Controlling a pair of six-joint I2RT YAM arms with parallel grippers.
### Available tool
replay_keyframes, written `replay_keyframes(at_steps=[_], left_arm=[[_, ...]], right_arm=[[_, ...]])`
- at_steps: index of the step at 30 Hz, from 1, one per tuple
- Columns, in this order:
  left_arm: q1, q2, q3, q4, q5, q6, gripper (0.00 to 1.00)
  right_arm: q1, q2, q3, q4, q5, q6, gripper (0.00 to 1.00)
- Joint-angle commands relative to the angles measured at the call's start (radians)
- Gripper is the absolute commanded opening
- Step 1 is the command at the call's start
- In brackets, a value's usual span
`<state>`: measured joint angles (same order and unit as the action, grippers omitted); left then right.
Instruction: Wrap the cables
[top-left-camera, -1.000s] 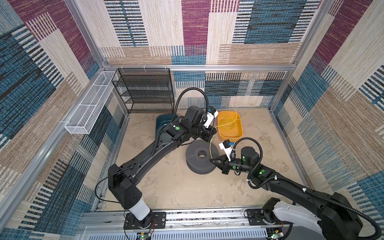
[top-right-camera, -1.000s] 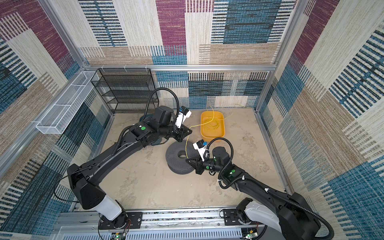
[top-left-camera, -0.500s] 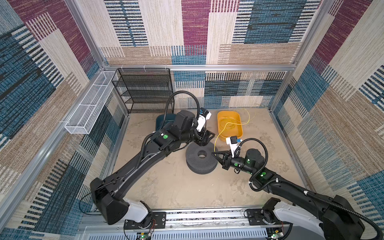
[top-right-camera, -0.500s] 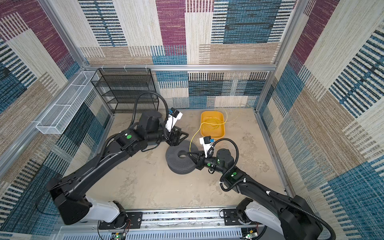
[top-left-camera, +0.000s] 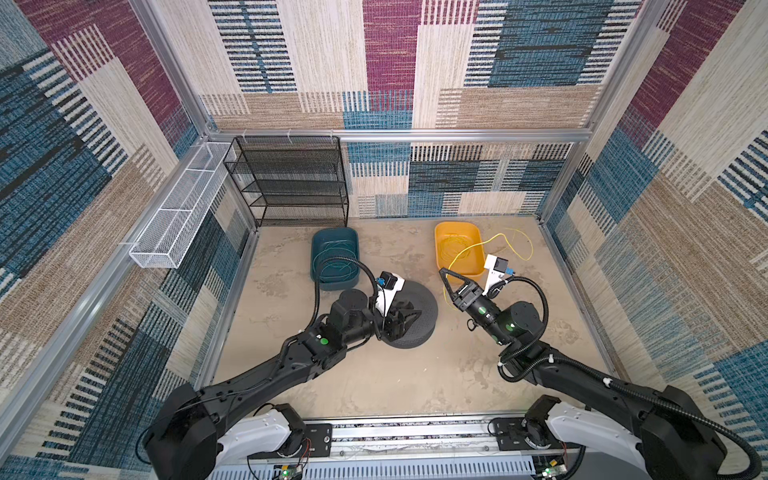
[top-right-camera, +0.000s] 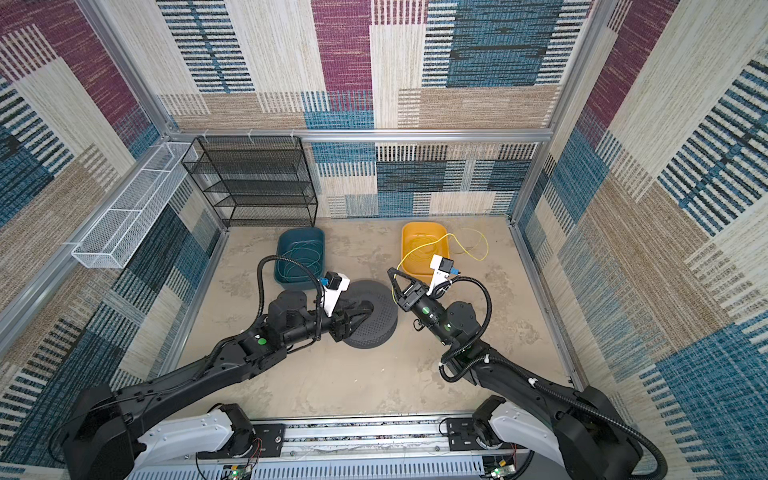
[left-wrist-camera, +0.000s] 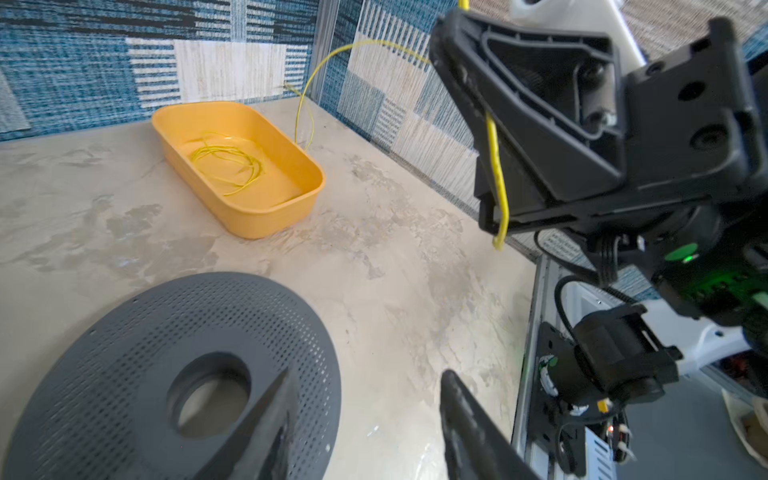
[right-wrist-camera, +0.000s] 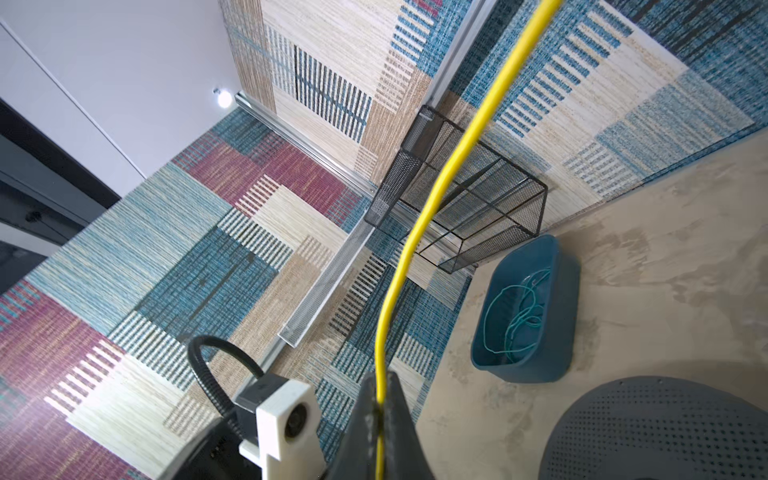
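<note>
A thin yellow cable (top-left-camera: 505, 235) (top-right-camera: 453, 235) arcs in the air from beside the yellow tray (top-left-camera: 457, 224) (top-right-camera: 424, 225) to my right gripper (top-left-camera: 443, 272) (top-right-camera: 390, 271), which is shut on it and raised right of the dark perforated spool (top-left-camera: 426, 299) (top-right-camera: 380, 299). In the right wrist view the cable (right-wrist-camera: 440, 183) runs out from the closed gripper (right-wrist-camera: 380, 382). A short end (left-wrist-camera: 496, 166) hangs below the right fingers. Another yellow coil (left-wrist-camera: 226, 160) lies in the tray. My left gripper (top-left-camera: 411, 318) (top-right-camera: 361, 316) (left-wrist-camera: 365, 378) is open and empty, low over the spool (left-wrist-camera: 124, 374).
A teal tray (top-left-camera: 334, 232) (right-wrist-camera: 528, 365) holding a coiled teal cable stands behind the spool on the left. A black mesh rack (top-left-camera: 291, 183) is against the back wall, and a white wire basket (top-left-camera: 178, 212) hangs on the left wall. Patterned walls enclose the floor.
My left gripper opened and drew back from near the yellow tray to low over the spool. My right gripper, still shut on the cable, swung from the spool's edge toward the yellow tray.
</note>
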<state>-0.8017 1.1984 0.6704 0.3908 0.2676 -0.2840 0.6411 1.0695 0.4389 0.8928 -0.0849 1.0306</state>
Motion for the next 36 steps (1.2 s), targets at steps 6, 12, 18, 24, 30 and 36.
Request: replay_keyframes(at_steps=[6, 12, 18, 24, 30, 36], left_arm=[[-0.046, 0.194, 0.033, 0.567, 0.015, -0.112, 0.57], [-0.090, 0.284, 0.064, 0.639, 0.029, -0.131, 0.55], [-0.131, 0.342, 0.075, 0.703, 0.007, -0.132, 0.53], [-0.141, 0.293, -0.003, 0.721, -0.016, -0.122, 0.48], [-0.142, 0.200, -0.056, 0.675, -0.001, -0.092, 0.43], [-0.142, 0.219, -0.023, 0.647, -0.042, -0.106, 0.62]], right_arm=[[0.001, 0.002, -0.003, 0.086, 0.034, 0.103, 0.00], [0.000, -0.016, -0.011, 0.075, 0.059, 0.097, 0.00], [0.000, -0.017, -0.018, 0.084, 0.070, 0.108, 0.00], [0.000, -0.034, -0.018, 0.060, 0.088, 0.085, 0.00], [0.000, -0.014, -0.015, 0.059, 0.085, 0.081, 0.00], [0.002, 0.009, -0.018, 0.077, 0.065, 0.097, 0.00]])
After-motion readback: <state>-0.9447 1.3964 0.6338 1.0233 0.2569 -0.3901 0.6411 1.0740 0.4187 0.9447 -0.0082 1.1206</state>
